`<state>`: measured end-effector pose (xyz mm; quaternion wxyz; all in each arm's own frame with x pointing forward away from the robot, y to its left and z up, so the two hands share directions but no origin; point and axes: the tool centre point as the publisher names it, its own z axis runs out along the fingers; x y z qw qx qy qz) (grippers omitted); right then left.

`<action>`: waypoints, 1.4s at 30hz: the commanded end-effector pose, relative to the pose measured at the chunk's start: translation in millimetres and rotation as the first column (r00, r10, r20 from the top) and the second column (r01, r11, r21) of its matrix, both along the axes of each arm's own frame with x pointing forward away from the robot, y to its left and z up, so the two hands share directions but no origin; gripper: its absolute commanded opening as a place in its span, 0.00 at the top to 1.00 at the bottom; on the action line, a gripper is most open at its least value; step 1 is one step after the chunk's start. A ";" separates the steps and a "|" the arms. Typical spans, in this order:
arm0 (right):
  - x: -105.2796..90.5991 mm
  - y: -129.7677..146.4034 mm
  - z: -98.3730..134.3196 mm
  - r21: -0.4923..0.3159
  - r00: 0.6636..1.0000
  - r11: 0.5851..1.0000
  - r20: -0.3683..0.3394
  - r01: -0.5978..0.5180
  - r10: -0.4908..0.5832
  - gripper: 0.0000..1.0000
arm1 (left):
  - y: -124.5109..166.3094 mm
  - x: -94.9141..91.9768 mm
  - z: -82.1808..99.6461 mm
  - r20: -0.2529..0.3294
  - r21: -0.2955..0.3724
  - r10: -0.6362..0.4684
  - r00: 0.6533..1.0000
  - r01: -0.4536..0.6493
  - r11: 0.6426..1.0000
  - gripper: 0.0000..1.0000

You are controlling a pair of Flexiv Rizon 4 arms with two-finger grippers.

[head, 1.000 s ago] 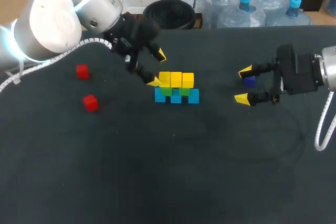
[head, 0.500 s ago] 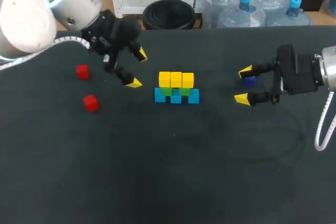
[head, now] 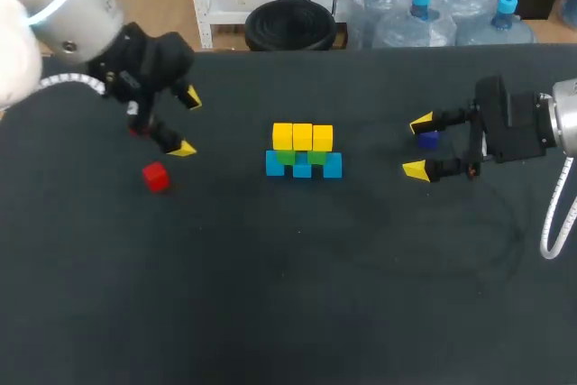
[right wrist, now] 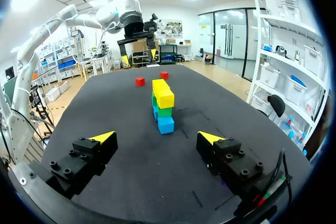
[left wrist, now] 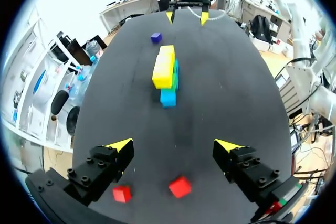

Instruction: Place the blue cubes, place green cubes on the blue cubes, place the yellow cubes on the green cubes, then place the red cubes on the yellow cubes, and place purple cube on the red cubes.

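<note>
- The stack [head: 303,151] stands mid-table [head: 288,295], and I place everything else from it. It has blue cubes [head: 332,167] in a row at the base, green cubes [head: 287,158] on those, and yellow cubes [head: 302,136] on top.
- My left gripper [head: 187,123] is spread wide with nothing in it. It hangs well apart from the stack, on my left side of it.
- Both red cubes lie on the table on that same side, well apart from the stack. One [head: 155,177] is in plain view and the other [head: 137,130] is partly hidden behind a finger. The left wrist view shows both below the gripper.
- My right gripper [head: 418,145] is also wide and holds nothing, on the stack's opposite side.
- The purple cube [head: 428,140] sits on the table near that gripper. They do not touch.
</note>
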<state>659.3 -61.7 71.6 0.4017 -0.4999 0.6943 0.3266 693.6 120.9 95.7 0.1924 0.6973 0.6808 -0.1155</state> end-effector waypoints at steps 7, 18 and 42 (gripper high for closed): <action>0.5 0.5 -0.8 0.001 1.000 1.000 0.002 0.000 0.000 0.00 | 48.6 13.6 -5.1 -0.002 0.017 0.031 1.000 -0.031 0.999 0.00; 0.5 0.5 -0.8 0.001 1.000 1.000 0.002 0.000 0.000 0.00 | 85.2 55.8 -14.9 0.016 0.022 0.053 0.998 -0.053 0.998 0.00; 0.5 0.5 -0.8 0.001 1.000 1.000 0.002 0.000 0.000 0.00 | 112.3 113.4 -55.0 0.030 -0.016 0.130 0.991 -0.129 0.991 0.00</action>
